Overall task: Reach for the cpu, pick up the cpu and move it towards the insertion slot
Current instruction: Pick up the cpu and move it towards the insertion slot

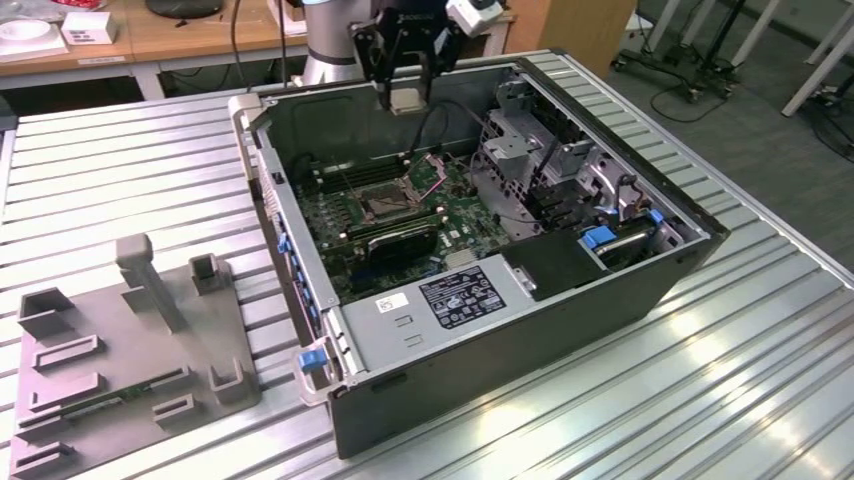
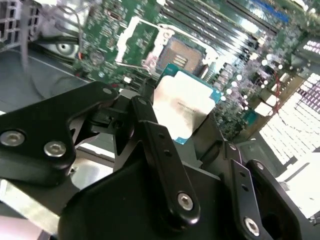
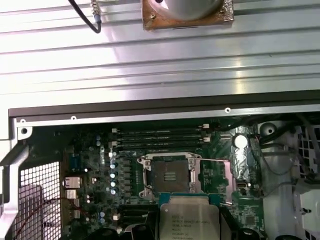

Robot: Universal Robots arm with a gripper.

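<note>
Cpu (image 2: 182, 105): silvery square, green-rimmed, held aloft just short of insertion slot (image 3: 169, 175): open, metal-framed, dark-centred.

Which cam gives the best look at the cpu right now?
Second wrist view: the cpu shows most of its silvery top, held in the gripper above the insertion slot. The first wrist view cuts the chip off at the frame edge. In the exterior view it's small under the gripper, over the computer case.

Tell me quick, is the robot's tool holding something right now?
Tool: shut on the cpu, held above the open computer case, near the insertion slot.
</note>
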